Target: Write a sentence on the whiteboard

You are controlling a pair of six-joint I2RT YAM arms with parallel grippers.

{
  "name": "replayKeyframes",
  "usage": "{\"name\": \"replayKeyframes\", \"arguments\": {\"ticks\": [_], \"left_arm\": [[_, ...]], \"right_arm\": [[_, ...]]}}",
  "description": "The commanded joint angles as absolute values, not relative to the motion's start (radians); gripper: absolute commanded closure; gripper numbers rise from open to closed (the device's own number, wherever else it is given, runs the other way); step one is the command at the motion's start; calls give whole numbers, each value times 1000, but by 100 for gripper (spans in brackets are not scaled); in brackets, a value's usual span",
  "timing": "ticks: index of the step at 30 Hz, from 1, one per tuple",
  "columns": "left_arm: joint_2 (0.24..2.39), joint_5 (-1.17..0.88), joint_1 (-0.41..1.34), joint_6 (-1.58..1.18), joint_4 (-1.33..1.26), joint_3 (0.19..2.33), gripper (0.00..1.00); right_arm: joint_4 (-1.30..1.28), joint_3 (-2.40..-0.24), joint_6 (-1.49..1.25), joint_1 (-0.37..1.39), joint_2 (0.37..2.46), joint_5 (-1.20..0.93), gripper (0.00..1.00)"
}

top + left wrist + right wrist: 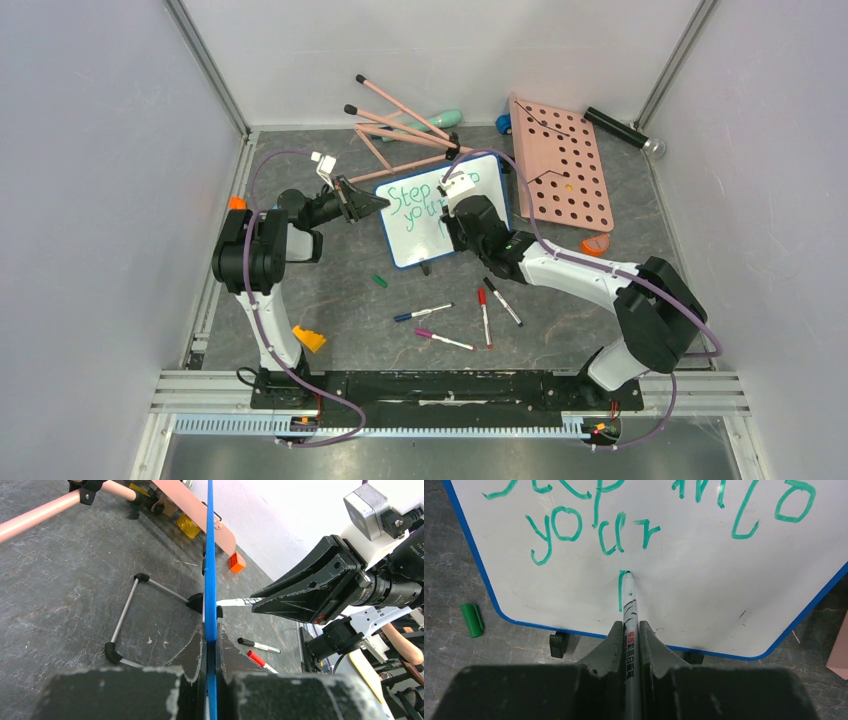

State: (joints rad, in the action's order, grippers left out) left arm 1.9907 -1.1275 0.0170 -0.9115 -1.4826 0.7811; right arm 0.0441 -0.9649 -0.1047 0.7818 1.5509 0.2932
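While my left claw (210,647) is clenched on the blue frame of the whiteboard (415,245), my right claw (630,630) grips a marker (629,607) whose tip touches the white face just under the word "your". The whiteboard stands propped near the middle of the dark worktop (340,300), between my two arms, on small black feet, with a wire stand behind it. The sentence (594,527) reads, in green, "Step into" on the first line and "your" on the second. Below them sits a single hooked stroke, where the marker tip rests. A green cap (379,281) lies on the worktop just beside the whiteboard's lower left corner. Four capped markers (484,316) lie loose in front of the whiteboard, toward my bases. A pink board with round holes (565,170) lies just to its right, and a frame of pink rods (400,125) lies behind it.
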Motion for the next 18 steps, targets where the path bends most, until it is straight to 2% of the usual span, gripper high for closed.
{"name": "replayKeyframes", "arguments": {"ticks": [1, 18], "left_arm": [[2001, -1140, 12, -885, -1557, 810, 98], [2001, -1141, 12, -885, -1557, 810, 98]], "right_arm": [[46, -986, -107, 770, 1543, 358, 100], [62, -919, -118, 769, 1528, 288, 100]]}}
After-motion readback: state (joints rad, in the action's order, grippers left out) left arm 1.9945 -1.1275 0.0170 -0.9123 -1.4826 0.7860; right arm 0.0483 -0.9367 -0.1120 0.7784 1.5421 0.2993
